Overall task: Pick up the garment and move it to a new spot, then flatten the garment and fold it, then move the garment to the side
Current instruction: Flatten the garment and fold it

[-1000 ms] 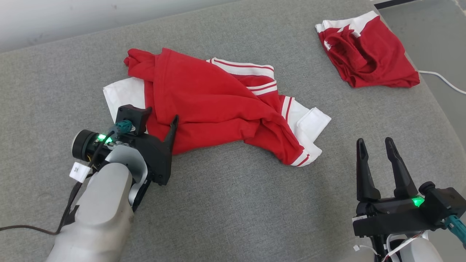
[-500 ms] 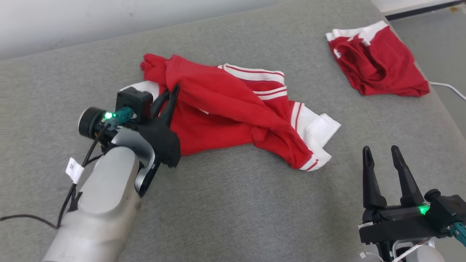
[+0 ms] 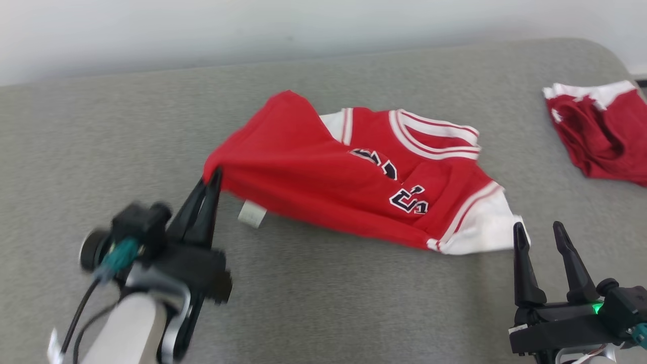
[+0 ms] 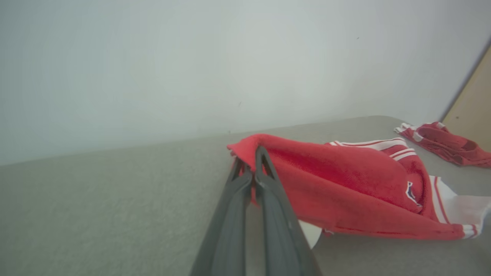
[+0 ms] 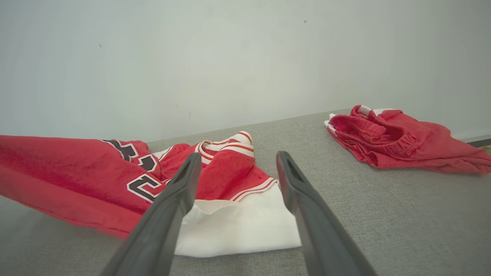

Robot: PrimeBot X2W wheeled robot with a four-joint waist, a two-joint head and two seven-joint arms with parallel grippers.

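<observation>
Head: noted left gripper (image 3: 211,177) pressed shut on garment (image 3: 354,187) corner, corner raised, rest lying mid grey surface (image 3: 323,313); right gripper (image 3: 538,228) spread, empty, beside white sleeve (image 3: 485,227). L wrist: judged bite thin, at tips only, so risked slip under drag. R wrist: feared trailing sleeve bunching.

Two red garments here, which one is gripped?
The lettered jersey, its corner pinched by the left gripper; the bunched garment lies apart, far right.

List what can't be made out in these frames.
Head view: jersey lettering partly hidden by folds.
Head view: tag too small to read.
Head view: left end effector blurred.
Head view: other garment cut off by right edge.
</observation>
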